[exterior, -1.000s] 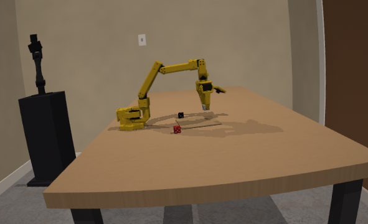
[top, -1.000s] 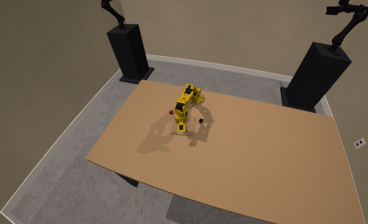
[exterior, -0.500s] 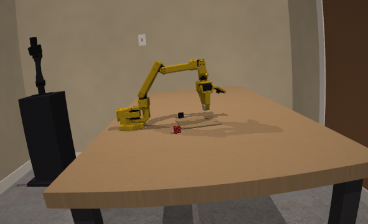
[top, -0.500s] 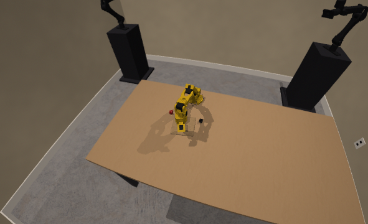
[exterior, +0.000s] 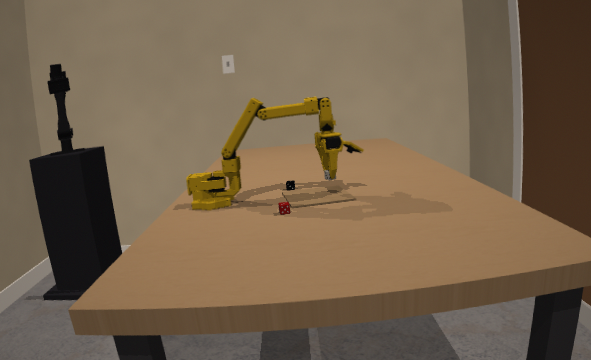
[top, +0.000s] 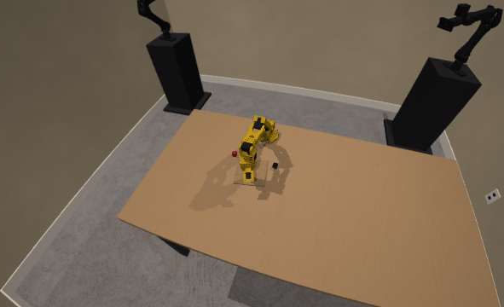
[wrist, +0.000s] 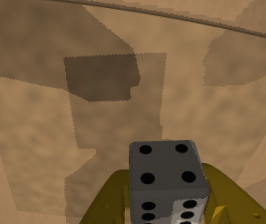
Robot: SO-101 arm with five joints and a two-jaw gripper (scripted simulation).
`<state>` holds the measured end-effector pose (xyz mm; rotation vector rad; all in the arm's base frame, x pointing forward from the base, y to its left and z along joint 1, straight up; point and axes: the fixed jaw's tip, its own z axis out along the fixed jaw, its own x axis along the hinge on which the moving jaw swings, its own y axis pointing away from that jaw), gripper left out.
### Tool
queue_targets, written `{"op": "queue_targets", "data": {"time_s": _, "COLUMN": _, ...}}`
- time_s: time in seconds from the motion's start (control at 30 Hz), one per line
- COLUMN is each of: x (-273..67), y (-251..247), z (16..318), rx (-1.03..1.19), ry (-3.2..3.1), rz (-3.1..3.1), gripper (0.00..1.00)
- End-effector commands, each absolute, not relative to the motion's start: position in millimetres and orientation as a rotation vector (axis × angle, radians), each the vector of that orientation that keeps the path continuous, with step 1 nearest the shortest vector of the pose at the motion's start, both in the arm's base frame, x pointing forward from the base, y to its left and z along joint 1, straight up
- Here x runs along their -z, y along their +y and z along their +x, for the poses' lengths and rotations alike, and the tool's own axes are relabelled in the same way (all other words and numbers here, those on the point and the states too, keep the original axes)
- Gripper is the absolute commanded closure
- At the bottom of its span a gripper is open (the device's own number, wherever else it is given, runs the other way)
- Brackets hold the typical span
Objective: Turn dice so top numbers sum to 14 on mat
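Die (exterior: 327,175) (wrist: 166,167) clamped in my claw (exterior: 329,176) (wrist: 168,200) above the mat (exterior: 320,200) (wrist: 224,115), centre frame; red (top: 234,153) (exterior: 284,208) and black dice (top: 275,165) (exterior: 290,185) remain off it.

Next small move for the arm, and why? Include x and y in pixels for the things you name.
Probably lower the white die (exterior: 327,175) (wrist: 168,167) straight down toward the mat (top: 260,181) (exterior: 320,201) (wrist: 184,120), then check its top face. The gripper (exterior: 330,177) (wrist: 168,195) holds it between the fingers, raised above the mat, while the red (top: 234,153) (exterior: 284,208) and black (top: 275,165) (exterior: 290,185) dice sit off it.
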<state>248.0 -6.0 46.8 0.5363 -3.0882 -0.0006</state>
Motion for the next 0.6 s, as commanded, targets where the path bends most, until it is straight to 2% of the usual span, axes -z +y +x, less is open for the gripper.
{"op": "queue_targets", "data": {"time_s": 0.0, "x": -54.6, "y": -3.6, "z": 252.0, "rx": -0.011, "ry": -3.121, "rz": 0.566, "gripper": 1.0}}
{"op": "queue_targets", "data": {"time_s": 0.57, "x": -48.6, "y": -3.6, "z": 251.6, "rx": -0.009, "ry": -3.117, "rz": 0.566, "gripper": 1.0}}
